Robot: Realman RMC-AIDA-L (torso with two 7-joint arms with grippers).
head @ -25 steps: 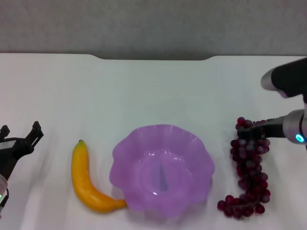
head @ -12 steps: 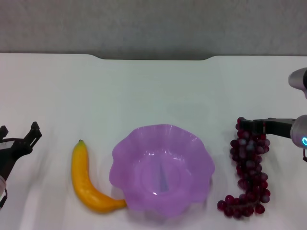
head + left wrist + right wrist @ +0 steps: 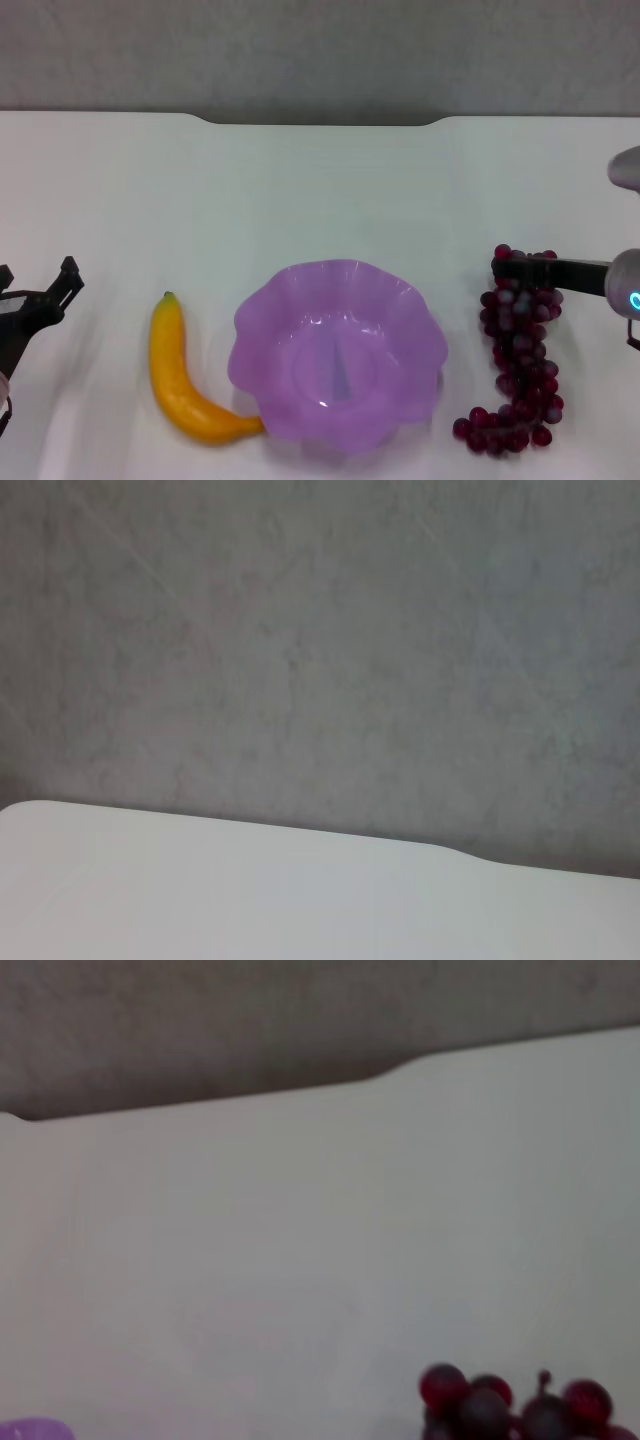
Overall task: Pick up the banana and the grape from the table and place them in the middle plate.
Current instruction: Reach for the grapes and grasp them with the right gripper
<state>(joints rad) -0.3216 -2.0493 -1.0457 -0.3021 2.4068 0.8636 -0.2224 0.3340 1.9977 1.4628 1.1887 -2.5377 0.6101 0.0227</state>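
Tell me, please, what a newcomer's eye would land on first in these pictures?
Most likely the middle plate, a translucent purple scalloped dish sitting empty at the centre of the white table. The yellow banana curves along the plate's left side, its lower end touching the rim, and the grape lies as a dark red bunch to its right. The right hand reaches over the bunch's top end, while the left hand sits at the left edge.
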